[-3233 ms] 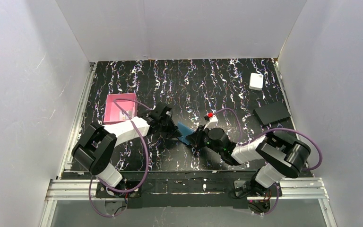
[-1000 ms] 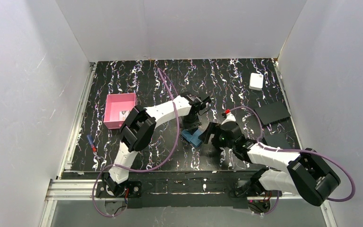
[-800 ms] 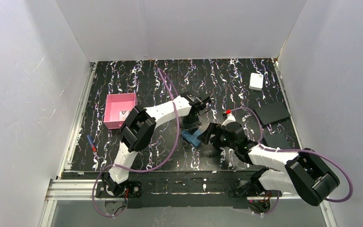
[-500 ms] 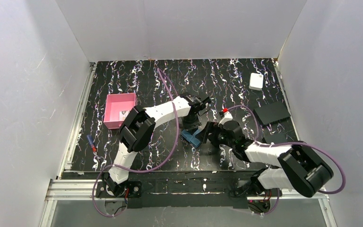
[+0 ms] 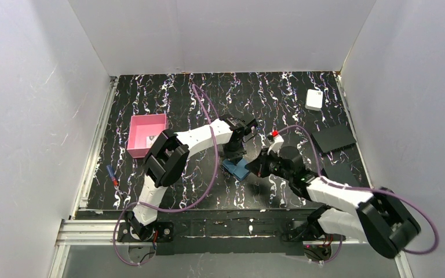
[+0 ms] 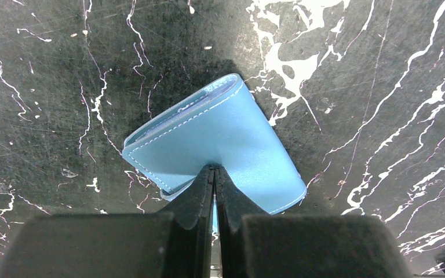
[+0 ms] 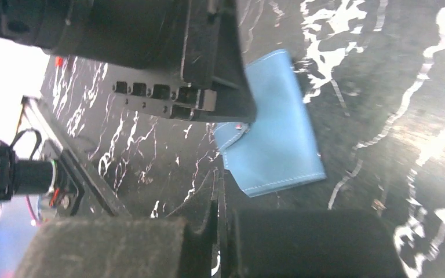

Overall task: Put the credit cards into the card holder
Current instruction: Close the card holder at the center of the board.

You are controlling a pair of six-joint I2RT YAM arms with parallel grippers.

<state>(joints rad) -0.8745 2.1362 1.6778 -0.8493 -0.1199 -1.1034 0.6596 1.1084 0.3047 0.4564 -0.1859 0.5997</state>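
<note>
The card holder (image 5: 239, 169) is a teal wallet lying folded shut on the black marbled table (image 5: 174, 98). My left gripper (image 5: 235, 154) stands over it from behind. In the left wrist view its shut tips (image 6: 214, 169) press on the card holder's (image 6: 220, 136) top face, with nothing clamped between them. My right gripper (image 5: 252, 168) is at the wallet's right side. In the right wrist view it (image 7: 217, 175) is shut and empty, just short of the card holder's (image 7: 275, 145) near corner. One pale credit card (image 5: 150, 141) lies in the pink tray (image 5: 145, 123).
The pink tray sits at the left of the table. A white box (image 5: 314, 99) lies at the back right, two flat black rectangles (image 5: 333, 139) (image 5: 342, 171) at the right, and a small blue and red pen (image 5: 112, 174) at the left edge. The left arm's purple cable (image 5: 205, 110) arcs over the middle.
The right gripper, open beside the wallet a second ago, has closed and its wrist has shifted slightly. The left gripper has stayed shut on top of the wallet.
</note>
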